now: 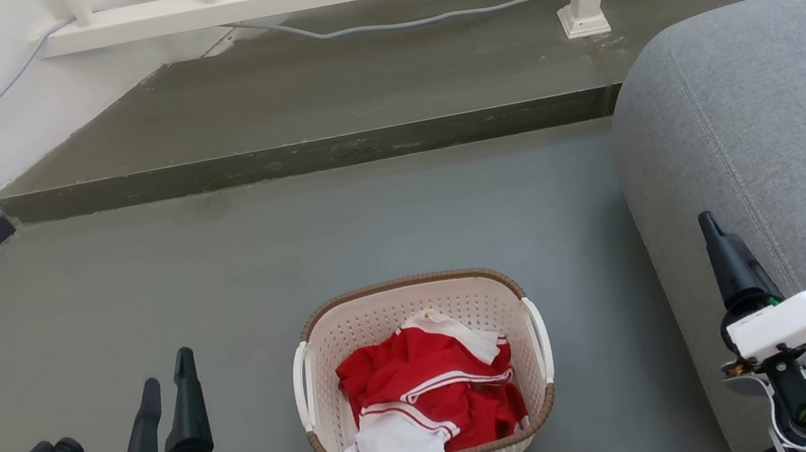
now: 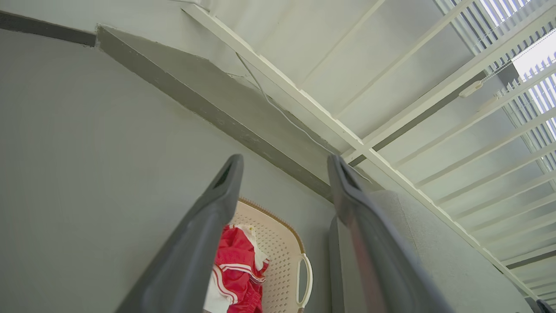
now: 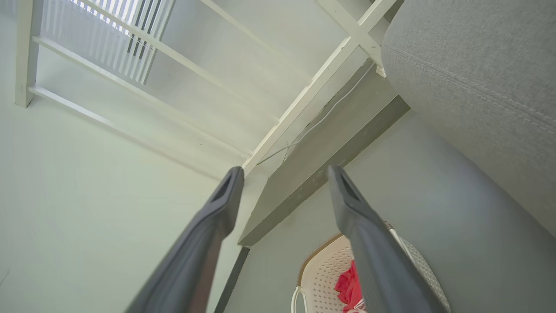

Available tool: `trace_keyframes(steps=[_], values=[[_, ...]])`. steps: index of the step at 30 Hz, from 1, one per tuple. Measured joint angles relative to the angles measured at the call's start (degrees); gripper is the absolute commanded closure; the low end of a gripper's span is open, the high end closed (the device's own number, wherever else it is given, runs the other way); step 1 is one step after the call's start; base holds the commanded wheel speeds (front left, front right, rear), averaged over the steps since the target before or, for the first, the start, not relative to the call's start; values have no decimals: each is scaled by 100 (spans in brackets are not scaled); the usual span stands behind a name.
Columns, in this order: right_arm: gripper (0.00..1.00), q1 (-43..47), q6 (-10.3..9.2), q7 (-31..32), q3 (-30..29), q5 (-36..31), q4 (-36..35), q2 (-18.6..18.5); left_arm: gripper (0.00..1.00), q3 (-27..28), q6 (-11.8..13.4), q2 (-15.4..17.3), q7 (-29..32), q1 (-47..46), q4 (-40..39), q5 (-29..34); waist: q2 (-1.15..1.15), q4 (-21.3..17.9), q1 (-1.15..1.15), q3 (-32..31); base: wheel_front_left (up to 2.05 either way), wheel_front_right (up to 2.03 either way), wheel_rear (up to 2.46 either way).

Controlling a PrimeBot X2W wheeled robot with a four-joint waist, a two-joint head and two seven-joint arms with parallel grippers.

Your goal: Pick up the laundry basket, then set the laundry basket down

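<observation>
In your head view, the laundry basket (image 1: 386,322) sat on open floor (image 1: 137,284), a step (image 1: 303,157) beyond it and the sofa (image 1: 774,119) edge near its right. Your left gripper (image 1: 167,370) and right gripper (image 1: 712,225) flanked it, well apart from it, pointing forward. In each wrist view, the fingers (image 2: 208,226) were spread wide and empty.

Sofa (image 1: 782,117) cut at right edge; laundry basket (image 2: 282,254) — fully in view.

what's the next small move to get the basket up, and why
Probably bring both grippers inward and down toward the side handles: the laundry basket sits on the floor between them, untouched, and the left gripper and right gripper hang open, well out to either side.
</observation>
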Motion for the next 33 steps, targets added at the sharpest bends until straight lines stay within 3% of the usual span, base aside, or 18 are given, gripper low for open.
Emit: trace_keyframes(steps=[33], values=[[0, 3, -543, -598, 734, -2794, -757, -24, 0, -559, 546, 3, -634, 8, -843, 3118, 0, -12, 0, 121, 0, 0, 0]])
